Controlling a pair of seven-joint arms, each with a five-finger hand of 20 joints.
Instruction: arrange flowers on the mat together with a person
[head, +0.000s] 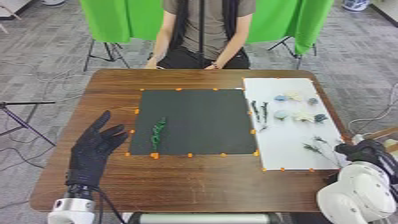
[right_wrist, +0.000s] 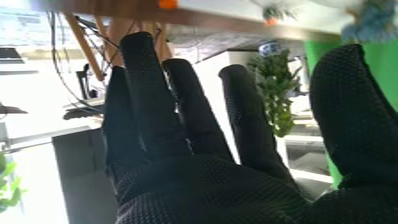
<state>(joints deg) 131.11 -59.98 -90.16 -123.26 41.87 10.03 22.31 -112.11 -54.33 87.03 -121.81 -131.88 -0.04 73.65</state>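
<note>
Green sprig (head: 158, 134) on black mat (head: 204, 120), lengthwise near to far, tilting slightly right

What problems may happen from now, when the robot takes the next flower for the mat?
The right hand is close beside the thin sprigs on the white sheet; a low sweep might push them. The pale flowers lie near each other, so grasping one could drag another. The left hand, beside the black mat, might disturb the green stem.
</note>
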